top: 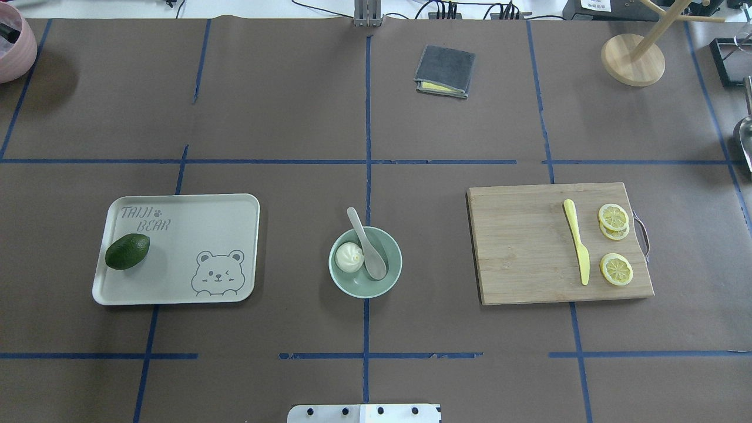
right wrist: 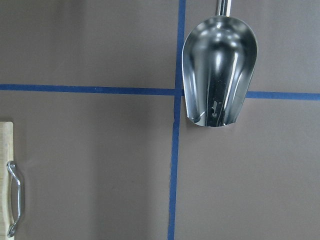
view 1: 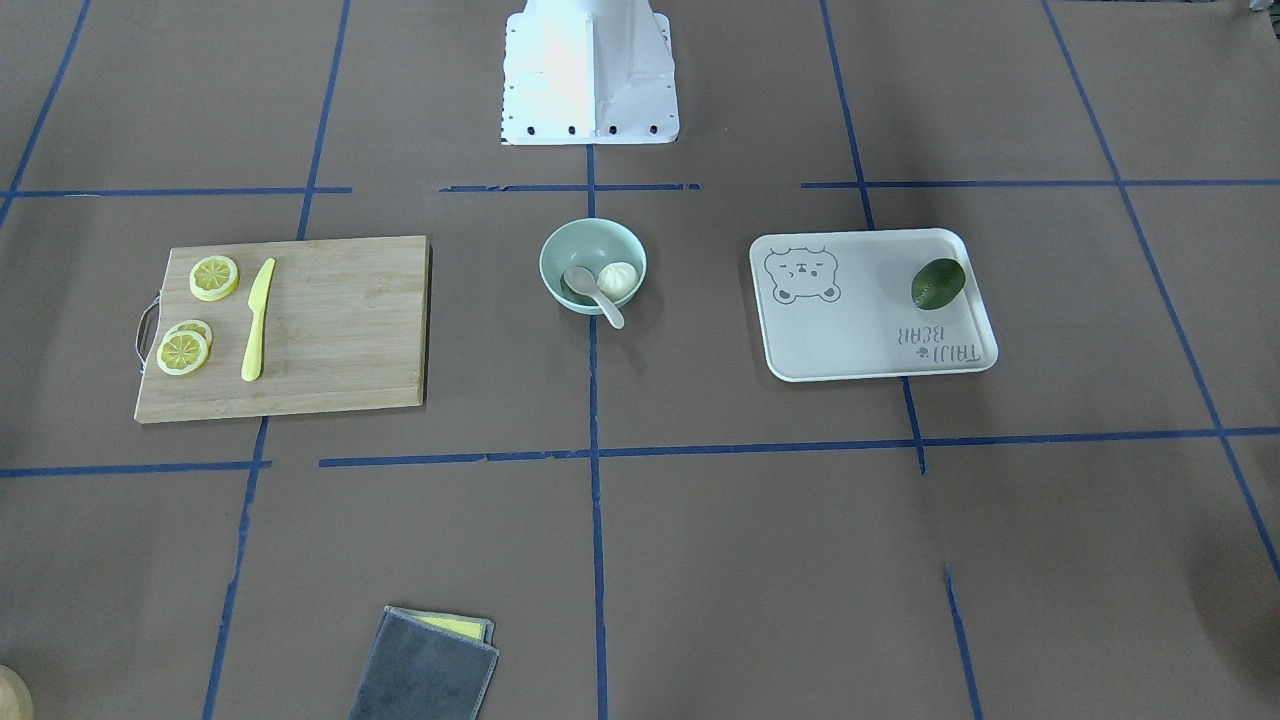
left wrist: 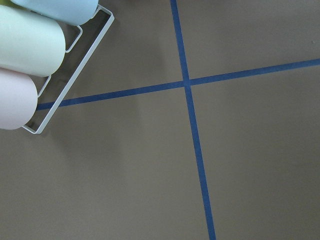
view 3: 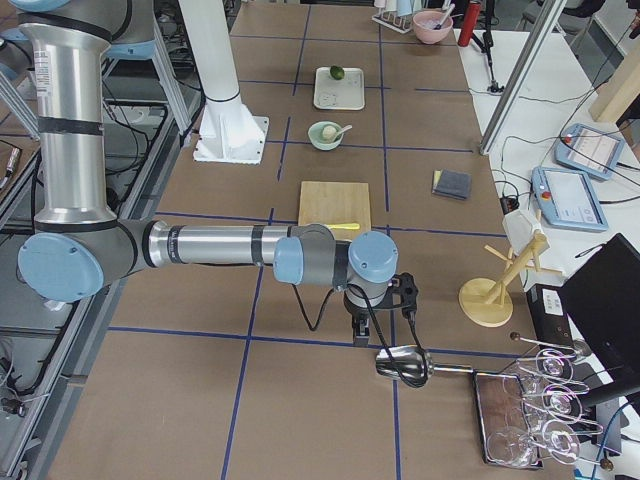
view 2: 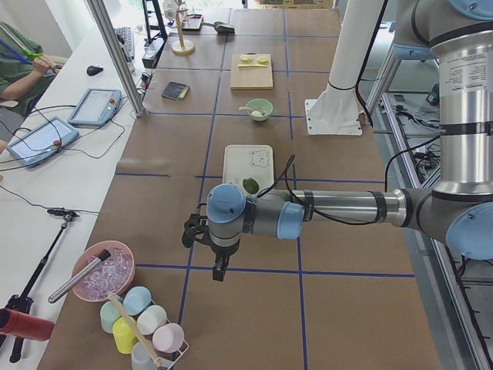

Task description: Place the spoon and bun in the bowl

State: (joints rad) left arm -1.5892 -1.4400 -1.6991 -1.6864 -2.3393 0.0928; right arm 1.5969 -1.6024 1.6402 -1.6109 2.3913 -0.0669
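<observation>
The pale mint-green bowl (top: 367,286) stands at the table's middle, also in the front view (view 1: 580,243). The white pleated bun (top: 349,257) lies inside it, and so does the scoop of the off-white spoon (top: 367,247), whose handle leans out over the rim. Both show in the front view, the bun (view 1: 618,278) and the spoon (view 1: 595,293). My left gripper (view 2: 219,266) shows only in the exterior left view, far from the bowl near the cup rack. My right gripper (view 3: 360,335) shows only in the exterior right view, above a metal scoop. I cannot tell whether either is open or shut.
A white bear tray (top: 176,282) with a green avocado (top: 127,251) lies left of the bowl. A wooden cutting board (top: 523,247) with a yellow knife (top: 577,241) and lemon slices (top: 615,269) lies right. A grey cloth (top: 445,70), a metal scoop (right wrist: 220,65) and a cup rack (left wrist: 35,60) lie further off.
</observation>
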